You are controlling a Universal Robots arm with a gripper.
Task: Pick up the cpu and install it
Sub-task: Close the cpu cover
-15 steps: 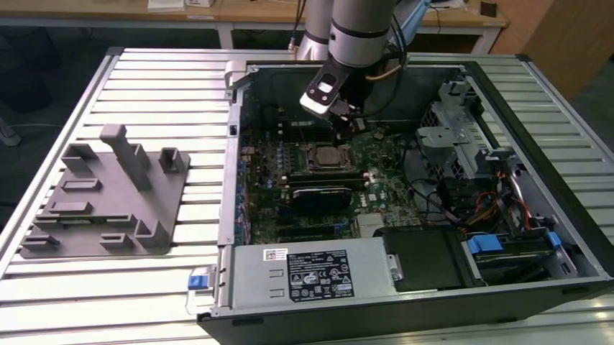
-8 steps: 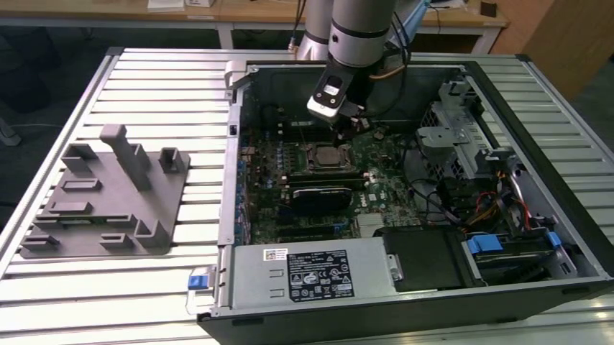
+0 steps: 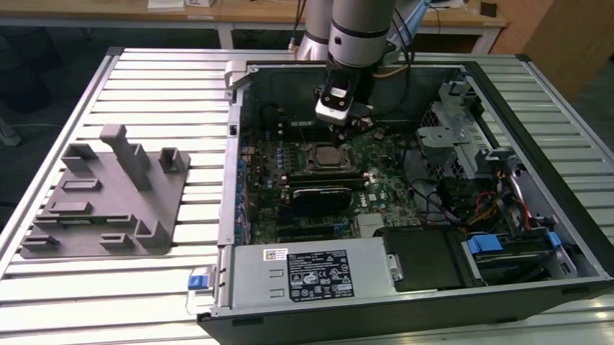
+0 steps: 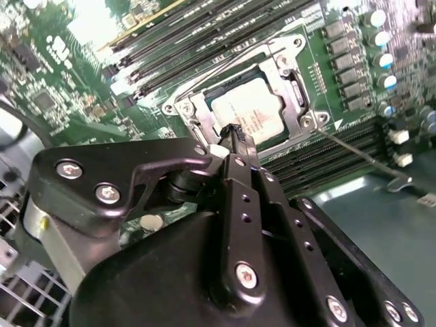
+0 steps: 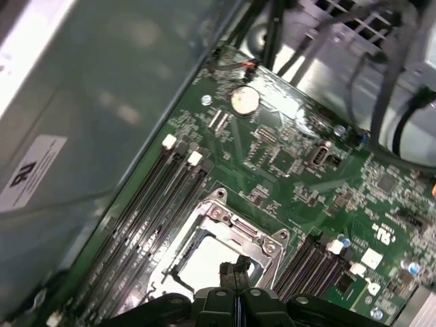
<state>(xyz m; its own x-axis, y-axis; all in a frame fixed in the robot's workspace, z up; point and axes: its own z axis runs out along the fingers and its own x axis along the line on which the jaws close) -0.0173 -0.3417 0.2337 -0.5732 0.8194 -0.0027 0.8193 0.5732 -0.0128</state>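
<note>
Arm [image 3: 360, 29] vertical at upper centre of exterior view; gripper [image 3: 352, 131], fingers [image 5: 227, 271] pressed together, just above seated cpu [image 3: 329, 154].

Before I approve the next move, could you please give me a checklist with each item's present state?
1. cpu lying inside socket: ok.
2. Fingers shut, holding nothing: ok.
3. Fingers positioned over the cpu's edge: ok.
4. Fingers clear of the cpu's top: cannot tell.
5. cpu seated flat: cannot tell.
6. Lever latched: cannot tell.
</note>
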